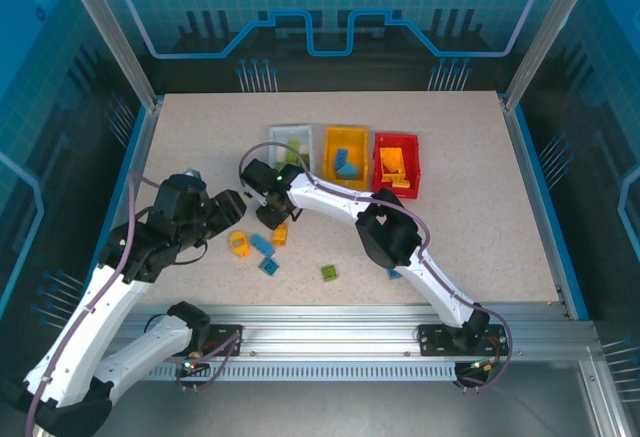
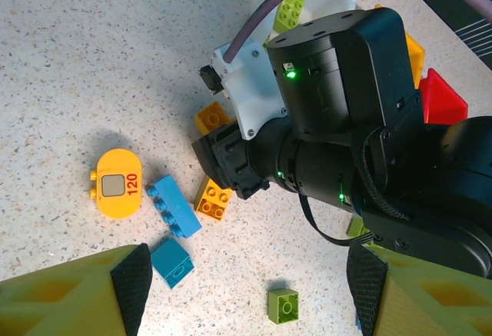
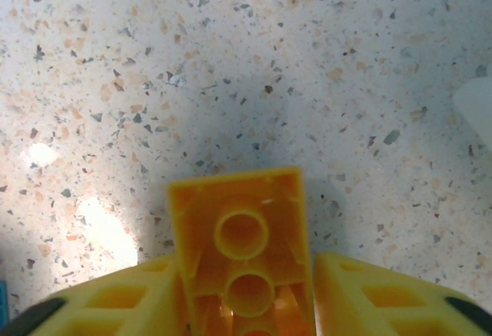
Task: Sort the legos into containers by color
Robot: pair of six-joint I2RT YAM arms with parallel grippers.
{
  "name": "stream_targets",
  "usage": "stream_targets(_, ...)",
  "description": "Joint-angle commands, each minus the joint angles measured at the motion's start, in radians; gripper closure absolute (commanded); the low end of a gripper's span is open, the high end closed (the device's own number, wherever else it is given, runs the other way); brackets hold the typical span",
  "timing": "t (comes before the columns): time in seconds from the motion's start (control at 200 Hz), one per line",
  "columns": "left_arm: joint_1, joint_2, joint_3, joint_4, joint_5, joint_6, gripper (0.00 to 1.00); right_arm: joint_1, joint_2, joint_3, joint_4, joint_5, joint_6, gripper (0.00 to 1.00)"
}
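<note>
Speckled table [image 1: 480, 207] lay under your arms, with three bins in a row at its far middle. Your white bin [image 1: 280, 134], leftmost, held lime green bricks [image 1: 293, 150]. The yellow bin [image 1: 345, 131] beside it held blue bricks [image 1: 346, 165], and the red bin [image 1: 412, 157], rightmost, held orange bricks [image 1: 392, 165].

Your right gripper [image 3: 246, 305] pinched an orange brick [image 3: 240, 236] by its sides, hollow underside toward the wrist camera, over bare table just near of the white bin. Your left gripper [image 2: 246, 286] hovered left of it, fingers spread wide with nothing between them.

Loose on the table, near of the bins, you had a rounded yellow piece [image 2: 115, 184] marked 120, a long blue brick [image 2: 173, 207], a small blue brick [image 2: 171, 261], a loose orange brick [image 2: 213, 199] and a green brick [image 2: 283, 304]. None of them touched a bin.
</note>
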Motion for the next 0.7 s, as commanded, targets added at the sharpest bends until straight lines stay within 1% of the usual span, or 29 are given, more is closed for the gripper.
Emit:
stream_targets(0.0,0.006,0.0,-0.024,0.027,0.045,-0.016,0.28,-0.009,-0.025,0.0,-0.005,0.03,0.007,0.62)
stream_targets(0.05,0.007,0.002,-0.033,0.048,0.071,-0.012,0.28,-0.007,-0.07,-0.035,0.02,0.046,0.014,0.64)
stream_targets(0.115,0.007,0.011,-0.049,0.11,0.14,-0.003,0.27,-0.008,-0.142,-0.098,0.069,0.069,0.028,0.65)
stream_targets(0.23,0.004,0.054,-0.062,0.217,0.264,0.004,0.27,-0.023,-0.351,-0.255,0.158,0.126,0.075,0.67)
stream_targets(0.315,-0.022,0.103,-0.057,0.28,0.301,0.018,0.27,-0.063,-0.494,-0.39,0.206,0.151,0.135,0.68)
stream_targets(0.42,-0.094,0.195,-0.027,0.351,0.299,0.033,0.26,-0.163,-0.653,-0.558,0.232,0.152,0.234,0.69)
stream_targets(0.53,-0.206,0.324,0.043,0.424,0.254,0.063,0.26,-0.315,-0.769,-0.709,0.245,0.12,0.324,0.69)
stream_targets(0.615,-0.284,0.428,0.104,0.469,0.217,0.084,0.26,-0.433,-0.798,-0.754,0.217,0.102,0.375,0.68)
stream_targets(0.695,-0.329,0.518,0.147,0.514,0.203,0.096,0.27,-0.52,-0.781,-0.749,0.177,0.104,0.398,0.67)
